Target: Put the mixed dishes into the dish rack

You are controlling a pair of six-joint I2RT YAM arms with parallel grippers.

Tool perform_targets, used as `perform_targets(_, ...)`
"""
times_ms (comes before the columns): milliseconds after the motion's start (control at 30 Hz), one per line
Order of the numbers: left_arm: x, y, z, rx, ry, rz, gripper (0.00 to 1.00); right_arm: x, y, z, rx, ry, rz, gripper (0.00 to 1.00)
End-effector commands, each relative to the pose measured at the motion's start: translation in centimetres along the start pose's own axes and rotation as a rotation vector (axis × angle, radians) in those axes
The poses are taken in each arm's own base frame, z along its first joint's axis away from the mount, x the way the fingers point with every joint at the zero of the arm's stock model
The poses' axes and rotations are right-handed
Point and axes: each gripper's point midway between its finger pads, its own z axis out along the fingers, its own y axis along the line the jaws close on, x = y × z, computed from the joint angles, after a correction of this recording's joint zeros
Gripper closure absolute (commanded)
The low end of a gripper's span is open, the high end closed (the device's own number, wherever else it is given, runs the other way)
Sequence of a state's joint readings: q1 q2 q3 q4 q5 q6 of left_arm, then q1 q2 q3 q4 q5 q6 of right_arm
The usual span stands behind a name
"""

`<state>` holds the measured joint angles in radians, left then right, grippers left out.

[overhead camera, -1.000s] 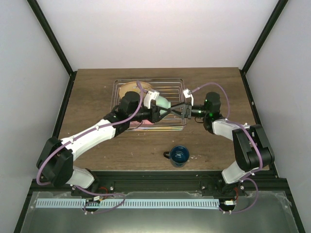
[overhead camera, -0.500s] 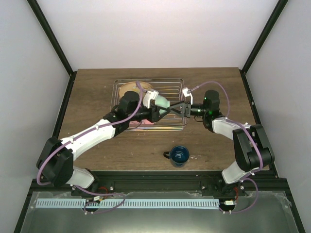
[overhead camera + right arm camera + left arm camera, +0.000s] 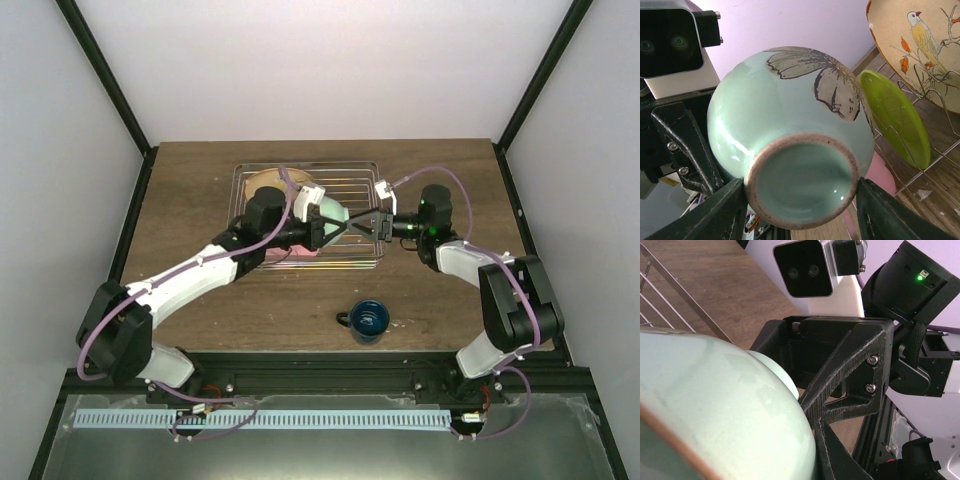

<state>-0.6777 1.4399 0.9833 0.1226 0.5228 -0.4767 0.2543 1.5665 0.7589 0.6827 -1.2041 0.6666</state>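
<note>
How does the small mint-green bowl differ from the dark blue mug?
The small mint-green bowl is pale with a painted flower; the dark blue mug has a handle. The bowl is held on its side above the dish rack; the mug stands upright on the table. Both are round.

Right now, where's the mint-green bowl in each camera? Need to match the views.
Top external: the small mint-green bowl is at centre frame, above the dish rack.
Left wrist: its side fills the lower left.
Right wrist: it sits in the centre, foot ring toward the lens.
Shared landmark: the rack's wires, top left in the left wrist view, lower right in the right wrist view.
</note>
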Motion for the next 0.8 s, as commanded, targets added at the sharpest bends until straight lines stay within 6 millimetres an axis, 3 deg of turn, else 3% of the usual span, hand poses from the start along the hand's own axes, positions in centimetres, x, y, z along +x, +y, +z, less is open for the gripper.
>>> perform_targets(0, -1.1, -2.9, 0.1, 0.111, -0.023, 0.051, 1.00, -2.1, 0.5, 0.5, -0.002, -0.030, -0.074, 0.41)
perform_targets(533, -1.2, -4.0, 0.5, 0.194, -0.017, 0.045, 1.00, -1.3, 1.2, 0.9, -0.120, 0.020, -0.058, 0.33)
perform_targets(700, -1.1, -4.3, 0.5, 0.208, -0.015, 0.044, 1.00, -1.3, 1.3, 0.9, -0.131, 0.020, -0.066, 0.34)
perform_targets(767, -1.1, -4.2, 0.5, 0.208, -0.013, 0.044, 1.00, -1.4, 1.4, 0.9, -0.132, 0.019, -0.071, 0.40)
